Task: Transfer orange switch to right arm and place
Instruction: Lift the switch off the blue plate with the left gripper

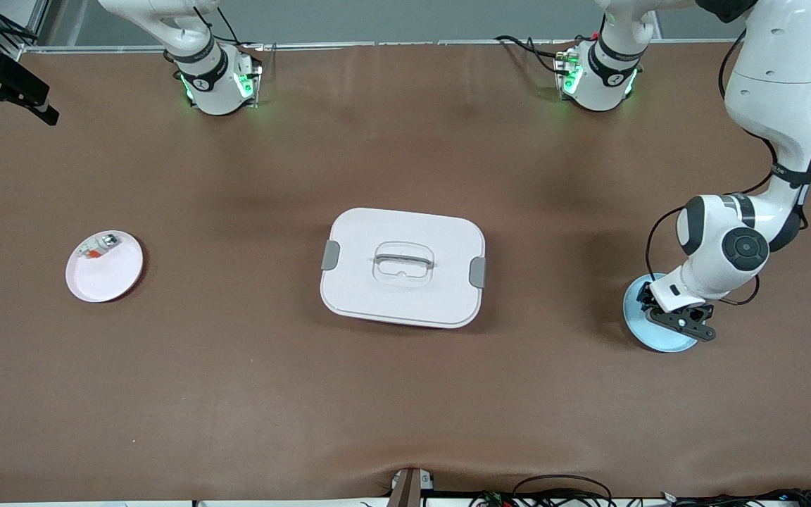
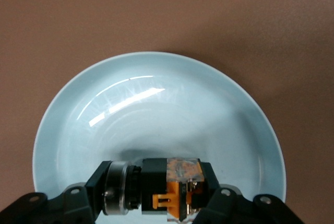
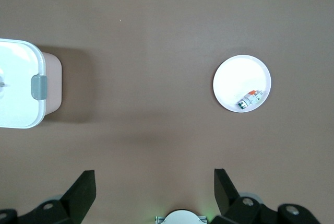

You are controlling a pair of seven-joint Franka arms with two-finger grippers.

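On the pale blue plate (image 2: 156, 104) at the left arm's end, the left gripper (image 2: 156, 203) pinches the orange switch (image 2: 175, 187), a small, light, rigid part best held by its black body, while the right gripper (image 3: 154, 187) waits spread.

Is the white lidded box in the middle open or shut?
Shut: the white rectangular lidded box has its lid seated flat, both grey side latches down.

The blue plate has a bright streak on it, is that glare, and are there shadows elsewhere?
Left wrist view: yes, lamp glare streaks the blue plate, and the orange switch casts a soft shadow on it. Front view: the lidded white box and left arm throw dim shadows on the brown table.
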